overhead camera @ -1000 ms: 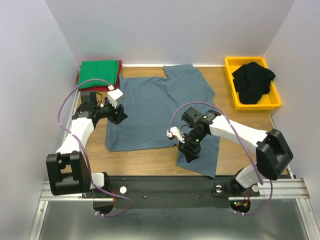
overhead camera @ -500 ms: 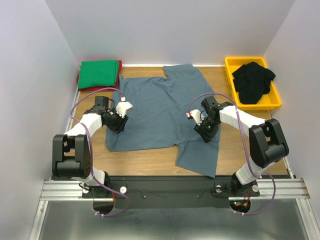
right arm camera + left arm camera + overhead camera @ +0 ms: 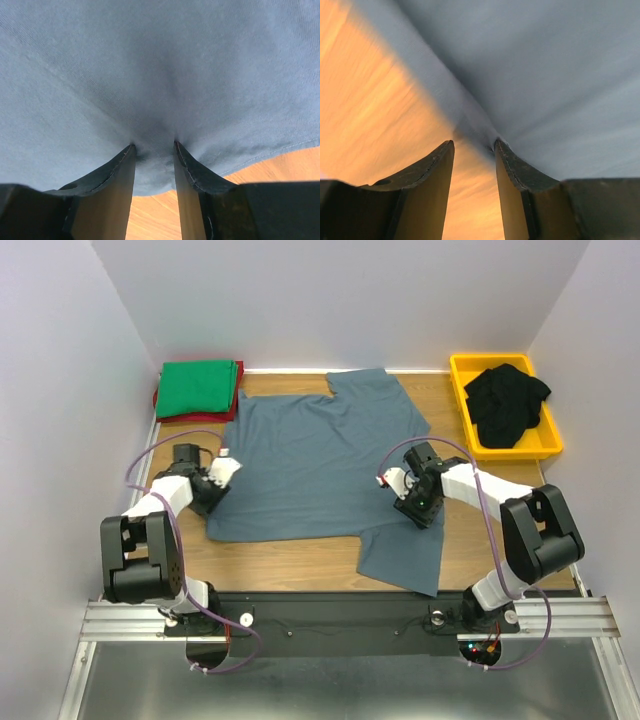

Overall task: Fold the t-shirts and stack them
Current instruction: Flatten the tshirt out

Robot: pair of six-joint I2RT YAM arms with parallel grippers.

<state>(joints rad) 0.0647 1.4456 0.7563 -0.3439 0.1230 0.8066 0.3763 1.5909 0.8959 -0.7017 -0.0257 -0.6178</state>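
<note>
- Slate blue-grey t-shirt (image 3: 320,455) is lying spread flat on the wooden table (image 3: 300,558), filling the middle ground between the two arms.
- At the shirt's left edge the left gripper (image 3: 213,483) is biting in. Its wrist view is showing a ridge of cloth running into the narrow gap between the fingers (image 3: 442,160), with bare wood to the outer side.
- Over by the right edge, the right gripper (image 3: 420,506) is pinching a pucker of the same cloth, jaws drawn close on it.
- Both grips are sitting roughly level, so the line joining them is running left to right across the shirt. Most of the cloth is lying between them and beyond, toward the far wall, and one flap is reaching nearer than the right grip.
- Any fold, I'd judge, is hinging on that line, each arm working its own side.
- Folded green shirt (image 3: 198,385) is resting on a red one (image 3: 162,408) far left, and black shirts (image 3: 508,400) are sitting in the yellow bin (image 3: 460,375) far right, both well apart.
</note>
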